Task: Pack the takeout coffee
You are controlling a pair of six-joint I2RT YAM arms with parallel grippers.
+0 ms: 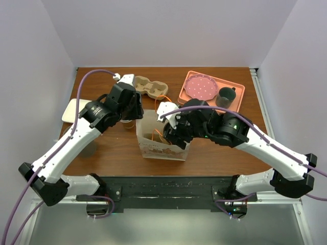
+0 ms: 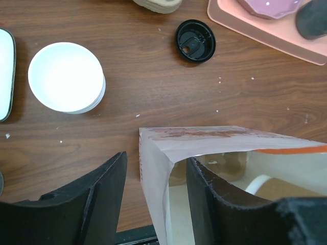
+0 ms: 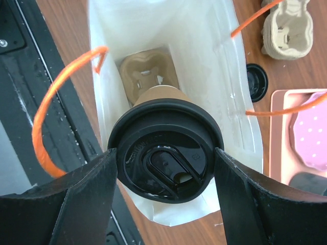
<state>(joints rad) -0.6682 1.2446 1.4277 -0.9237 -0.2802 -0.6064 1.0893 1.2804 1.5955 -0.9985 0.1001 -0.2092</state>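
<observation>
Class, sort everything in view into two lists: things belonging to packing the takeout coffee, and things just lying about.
Belongs: takeout coffee, gripped by the right tool; paper bag; pulp carrier inside it; left tool straddling the bag's wall.
Lying about: loose black lid; white cup stack; second carrier; pink tray, dotted plate, dark mug.

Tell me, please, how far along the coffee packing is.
Done: the bag stands open with a cardboard carrier at its bottom. In hand: the right gripper holds the lidded cup in the bag's mouth, and the left gripper straddles its rim. Left, most likely: seat the cup in the carrier and let go.
</observation>
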